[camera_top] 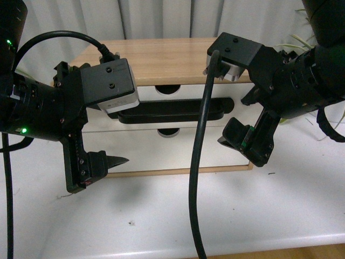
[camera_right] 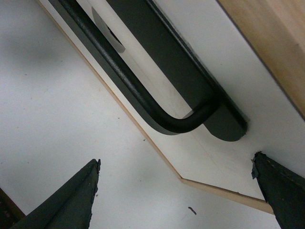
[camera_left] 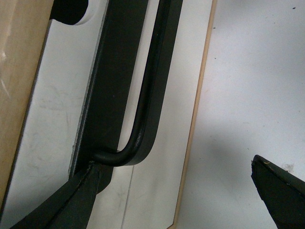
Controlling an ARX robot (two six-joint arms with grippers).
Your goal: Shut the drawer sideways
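Two white drawer fronts are stacked in a low wooden cabinet point(camera_top: 161, 56) that stands on a white table point(camera_top: 161, 216). The drawer point(camera_top: 188, 91) is the upper one, at the middle of the front view, just under the cabinet's pale wood top. It has a semicircular notch in its top edge and a long black bar handle point(camera_top: 172, 111) running across its face. The lower front point(camera_top: 178, 151) has a notch of its own and no handle. Nothing inside either drawer can be seen, and how far the upper one stands out cannot be told. The left gripper point(camera_left: 175, 164) sits at the handle's left end with its fingers spread wide. One finger point(camera_left: 71, 205) lies close by the foot of the handle, though contact is not clear, and the other is out over the table. The right gripper point(camera_right: 177, 158) is at the handle's right end, its fingers likewise well apart and holding nothing; the curved end of the bar lies between and beyond them. A black cable point(camera_top: 198, 178) hangs down in front of the cabinet. The tabletop is bare save for a few small dark specks point(camera_top: 131, 222). A pale curtain point(camera_top: 161, 19) hangs behind the cabinet, and thin green leaves point(camera_top: 299, 43) show at the right.
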